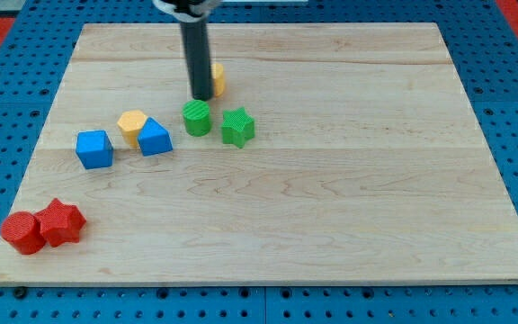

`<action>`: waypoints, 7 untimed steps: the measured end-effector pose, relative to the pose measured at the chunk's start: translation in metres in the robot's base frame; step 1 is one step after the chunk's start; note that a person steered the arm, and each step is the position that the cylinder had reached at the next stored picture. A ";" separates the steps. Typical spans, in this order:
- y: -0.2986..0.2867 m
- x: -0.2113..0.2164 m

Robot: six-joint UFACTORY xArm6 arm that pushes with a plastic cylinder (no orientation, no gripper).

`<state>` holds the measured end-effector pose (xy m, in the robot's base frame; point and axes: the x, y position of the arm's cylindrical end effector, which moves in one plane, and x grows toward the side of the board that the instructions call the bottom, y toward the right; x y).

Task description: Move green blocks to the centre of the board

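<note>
A green cylinder (197, 118) and a green star (237, 127) sit side by side on the wooden board (331, 207), above and left of its middle. My tip (201, 96) is just above the green cylinder, at its upper edge, close to touching it. The rod hides part of a yellow block (218, 79) to its right.
A yellow hexagon block (132, 125) touches a blue block (155, 138); a blue cube (94, 148) lies further left. A red cylinder (22, 232) and a red star (60, 221) sit at the bottom left corner. Blue pegboard surrounds the board.
</note>
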<state>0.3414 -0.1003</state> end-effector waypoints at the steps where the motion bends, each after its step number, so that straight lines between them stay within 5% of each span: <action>1: -0.058 0.001; 3: -0.074 0.032; 7: 0.071 0.053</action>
